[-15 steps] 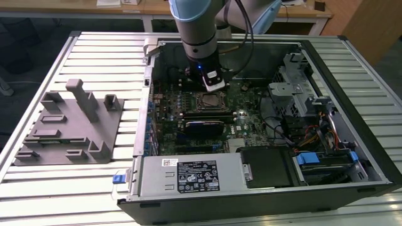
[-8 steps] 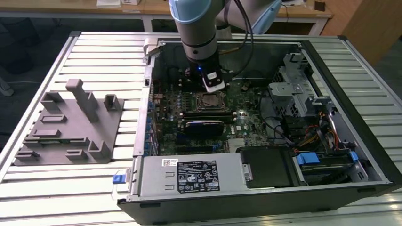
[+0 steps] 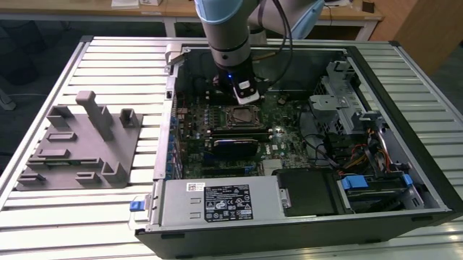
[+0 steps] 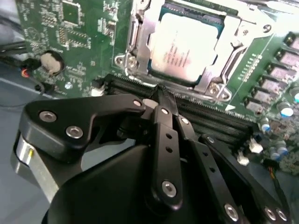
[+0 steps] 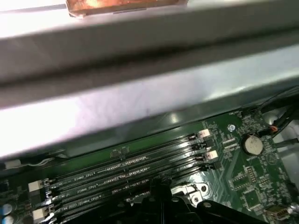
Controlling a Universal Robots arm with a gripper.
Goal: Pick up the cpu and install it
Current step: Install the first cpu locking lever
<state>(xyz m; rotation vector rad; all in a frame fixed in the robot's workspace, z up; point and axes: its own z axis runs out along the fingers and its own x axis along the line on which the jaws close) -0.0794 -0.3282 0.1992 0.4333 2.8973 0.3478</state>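
**Tool sitting low beside a seated cpu: the risks are in the clearance**

The cpu (image 4: 186, 48) is lying flat inside the socket frame (image 4: 140, 35) on the motherboard (image 3: 282, 130), its pale metal top facing up and the silver retention frame bordering it. Nothing is gripping it. In the second wrist view the tool (image 4: 163, 100) is showing its black fingers drawn together to a single tip with nothing between them, so it is clenched and carrying nothing. That tip is hovering just beside the socket frame, over the memory slots (image 4: 219, 119) that run along the frame's edge.

Judging from this, the main hazard is contact with the board. The tip is sitting close over the slots, and any sideways drift toward the socket frame could be scraping the frame's screws or knocking the small white connectors next to the slots.

A second risk is the cpu itself. From these views I cannot tell whether it is fully down in the socket or resting slightly proud on one side; pressure on a tilted chip would be bending contacts beneath it.

In the exterior view the arm (image 3: 227, 32) is reaching down into the open computer case (image 3: 405, 179), close to the case wall behind the socket frame, so a careless lift could be brushing that wall or the cables nearby.
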